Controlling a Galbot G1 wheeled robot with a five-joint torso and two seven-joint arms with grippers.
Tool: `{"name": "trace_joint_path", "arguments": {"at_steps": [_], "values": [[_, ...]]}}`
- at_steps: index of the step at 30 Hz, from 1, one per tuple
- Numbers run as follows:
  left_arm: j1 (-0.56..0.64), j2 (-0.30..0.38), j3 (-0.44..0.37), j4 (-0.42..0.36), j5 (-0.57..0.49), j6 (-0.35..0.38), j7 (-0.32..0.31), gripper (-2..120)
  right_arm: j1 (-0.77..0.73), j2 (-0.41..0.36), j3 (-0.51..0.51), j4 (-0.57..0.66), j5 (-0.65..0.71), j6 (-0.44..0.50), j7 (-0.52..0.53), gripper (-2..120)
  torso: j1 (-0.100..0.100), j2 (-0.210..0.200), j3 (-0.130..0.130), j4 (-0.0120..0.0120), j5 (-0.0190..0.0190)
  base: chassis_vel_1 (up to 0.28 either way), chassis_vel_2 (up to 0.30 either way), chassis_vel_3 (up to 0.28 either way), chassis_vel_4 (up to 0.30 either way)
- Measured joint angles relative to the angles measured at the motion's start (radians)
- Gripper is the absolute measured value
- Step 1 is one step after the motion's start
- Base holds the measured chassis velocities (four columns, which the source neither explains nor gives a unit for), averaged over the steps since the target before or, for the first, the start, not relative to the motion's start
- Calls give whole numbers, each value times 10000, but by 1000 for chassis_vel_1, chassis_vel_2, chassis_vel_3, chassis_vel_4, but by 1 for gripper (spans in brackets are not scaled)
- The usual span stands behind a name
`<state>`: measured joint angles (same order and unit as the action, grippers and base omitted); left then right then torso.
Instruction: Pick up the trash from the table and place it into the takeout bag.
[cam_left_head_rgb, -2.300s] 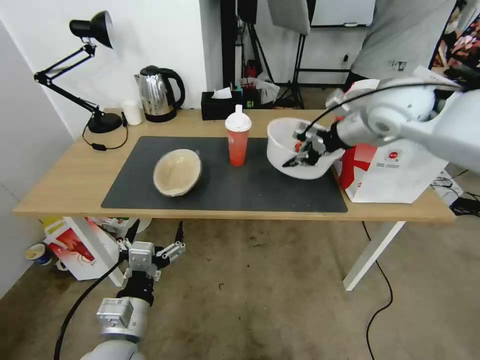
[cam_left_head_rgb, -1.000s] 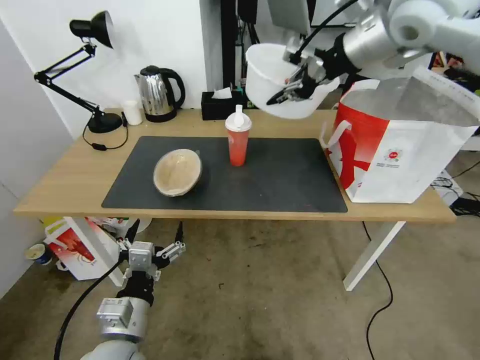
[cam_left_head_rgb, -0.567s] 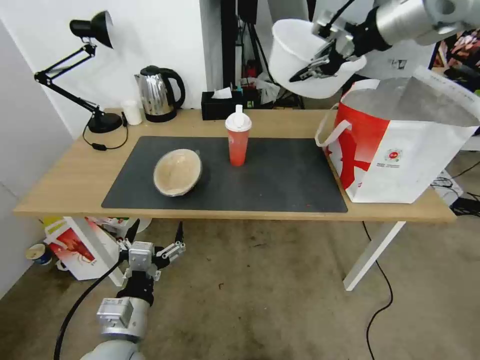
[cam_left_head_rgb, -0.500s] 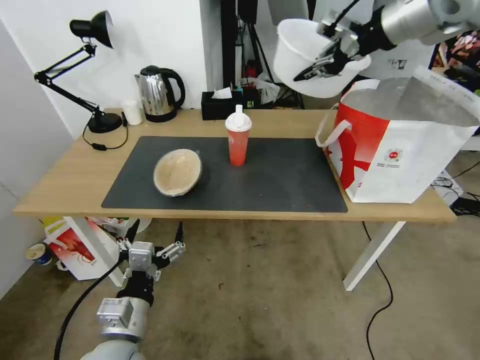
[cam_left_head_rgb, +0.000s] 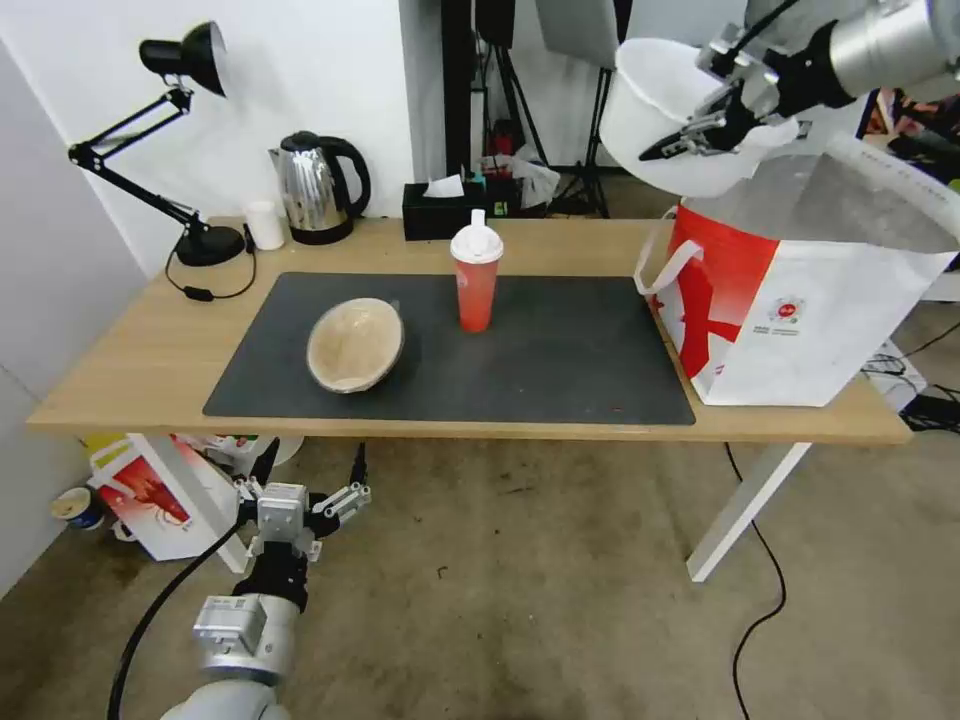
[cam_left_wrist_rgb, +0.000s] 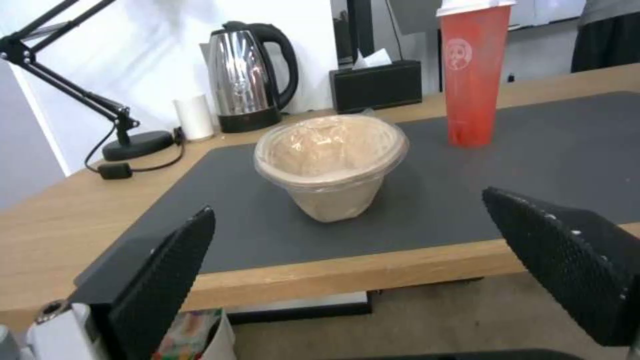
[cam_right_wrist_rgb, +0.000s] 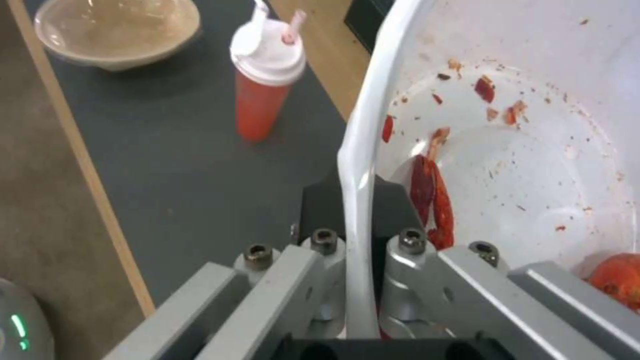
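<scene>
My right gripper (cam_left_head_rgb: 692, 137) is shut on the rim of the wide white bowl (cam_left_head_rgb: 655, 110) and holds it tilted in the air, just above the near-left edge of the takeout bag's (cam_left_head_rgb: 800, 310) open top. In the right wrist view the jaws (cam_right_wrist_rgb: 357, 200) pinch the bowl's wall (cam_right_wrist_rgb: 533, 150), with red scraps inside. The red cup (cam_left_head_rgb: 475, 280) stands upright on the dark mat (cam_left_head_rgb: 540, 360). Left of it sits the tan lidded bowl (cam_left_head_rgb: 355, 343). My left gripper (cam_left_head_rgb: 312, 465) hangs open below the table's (cam_left_head_rgb: 130, 370) front edge, facing the tan bowl (cam_left_wrist_rgb: 330, 160).
Along the back of the table stand a black desk lamp (cam_left_head_rgb: 185, 60), a steel kettle (cam_left_head_rgb: 318, 190), a small white cup (cam_left_head_rgb: 265, 225) and a black tissue box (cam_left_head_rgb: 440, 210). A red-and-white carton (cam_left_head_rgb: 150, 490) lies on the floor at the left. Cables trail on the floor at the right.
My right gripper has lifted the white bowl off the mat, raised it high and carried it rightward to just above the bag. The left arm has not moved.
</scene>
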<state>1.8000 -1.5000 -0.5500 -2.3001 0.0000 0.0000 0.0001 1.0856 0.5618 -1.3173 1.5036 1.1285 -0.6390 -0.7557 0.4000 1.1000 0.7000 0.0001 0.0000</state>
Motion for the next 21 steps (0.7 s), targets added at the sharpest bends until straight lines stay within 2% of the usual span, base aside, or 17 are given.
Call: {"name": "trace_joint_path", "arguments": {"at_steps": [11,21], "values": [[0,0,0,0,0,0,0,100,-131,-711,0,-550,-970,200,-705,0,0,0,0,-1,1,0,0,0,0],[0,0,0,0,0,0,0,100,-373,-832,35,-974,-1444,344,-1016,0,0,0,0,0,0,0,0,0,0]]}}
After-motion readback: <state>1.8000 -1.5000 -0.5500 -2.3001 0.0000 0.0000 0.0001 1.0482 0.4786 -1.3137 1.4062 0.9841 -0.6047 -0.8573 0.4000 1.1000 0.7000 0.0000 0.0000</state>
